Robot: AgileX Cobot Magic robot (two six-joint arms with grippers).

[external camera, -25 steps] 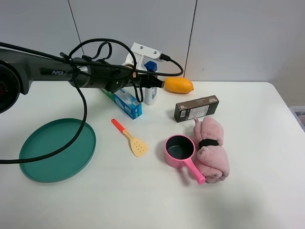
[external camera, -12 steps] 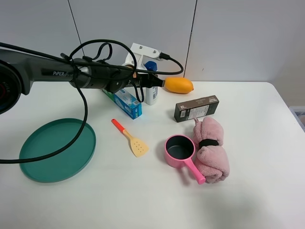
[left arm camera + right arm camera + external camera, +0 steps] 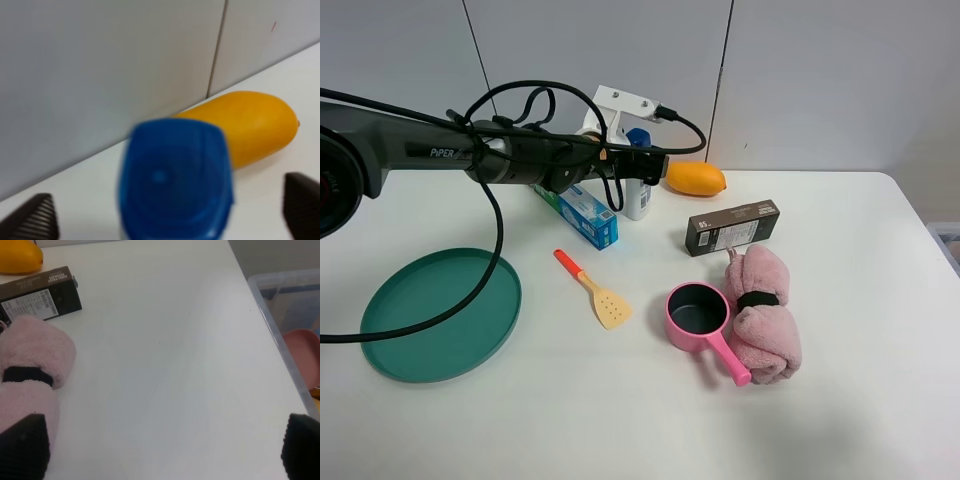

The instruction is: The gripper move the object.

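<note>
Your left white boxy gripper [image 3: 638, 166] has its black fingers [image 3: 33, 222] spread wide either side of the small white plastic bottle with dark blue cap [image 3: 176, 179]; contact appears absent, though the wrist view is blurred. The bottle stands on the white table [image 3: 840, 300], between the blue-green toothpaste box [image 3: 578, 213] and the orange mango [image 3: 695, 179]. Your right gripper's [image 3: 160, 452] fingers are parted, holding nothing.

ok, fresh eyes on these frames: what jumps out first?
The long black left arm reaching across the table's back, its gripper open around the white bottle with the blue cap, fingers either side. Just behind sits a bright orange mango by the wall. Nearer the front, a pink cup touches a rolled pink towel.
</note>
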